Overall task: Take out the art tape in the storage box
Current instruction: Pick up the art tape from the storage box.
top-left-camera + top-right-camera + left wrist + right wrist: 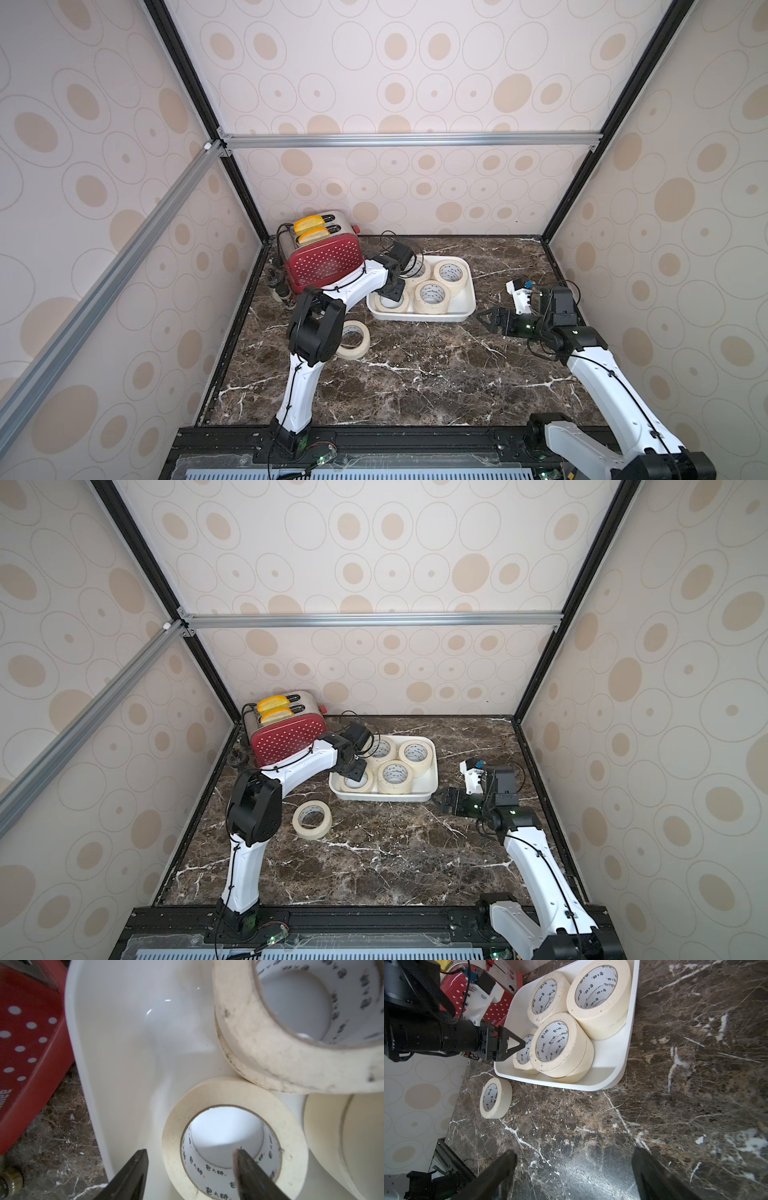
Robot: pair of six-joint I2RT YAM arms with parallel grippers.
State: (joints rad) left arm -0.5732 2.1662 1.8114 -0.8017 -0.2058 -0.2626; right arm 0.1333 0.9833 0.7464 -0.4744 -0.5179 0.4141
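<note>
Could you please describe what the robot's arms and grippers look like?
The left arm and right arm have white links, bulky black joints and thin black cables tied alongside. The left gripper and right gripper are black with tapered, pointed fingers. A white mount sits at the right wrist.

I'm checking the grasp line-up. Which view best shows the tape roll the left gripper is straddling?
Left wrist view: the tape roll is seen close up, with the left gripper open astride its wall. In both top views the gripper covers part of it; the right wrist view shows it partly behind a two-roll stack.
</note>
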